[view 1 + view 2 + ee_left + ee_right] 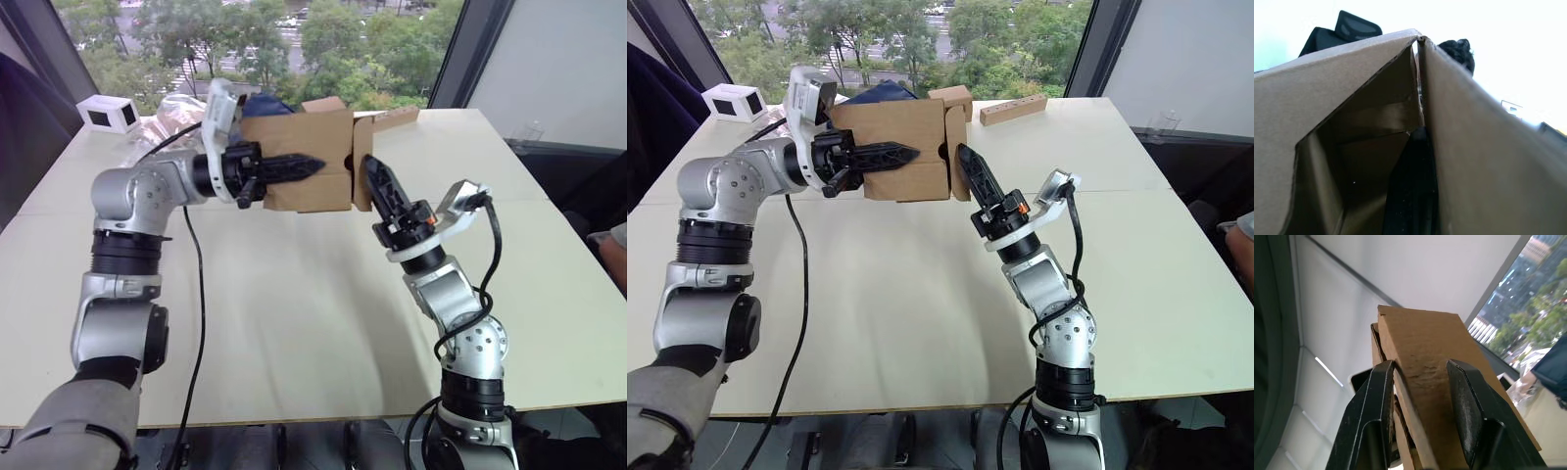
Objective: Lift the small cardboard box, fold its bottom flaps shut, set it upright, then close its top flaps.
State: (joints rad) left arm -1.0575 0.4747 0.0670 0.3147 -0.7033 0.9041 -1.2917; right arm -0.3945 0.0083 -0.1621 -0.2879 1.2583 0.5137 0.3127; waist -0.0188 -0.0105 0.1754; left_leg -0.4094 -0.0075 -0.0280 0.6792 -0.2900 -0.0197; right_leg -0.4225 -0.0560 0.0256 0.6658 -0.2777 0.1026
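The small cardboard box (312, 135) is held up over the far half of the table (294, 313), lying on its side. My left gripper (313, 164) is shut on its front wall: one black finger lies along the outside, and the other finger (1413, 191) is inside the box in the left wrist view. A side flap (361, 162) stands partly folded at the box's right end. My right gripper (375, 172) points up at that flap. In the right wrist view its fingers (1382, 382) are apart, one on each side of the flap's edge, so it is open.
A small white box (108, 115) and crumpled clear plastic (171, 110) lie at the far left. Behind the held box sit a brown carton (956, 97), a dark blue item (884, 91) and a long tan block (1012, 108). A person's arm (613, 250) shows at the right edge.
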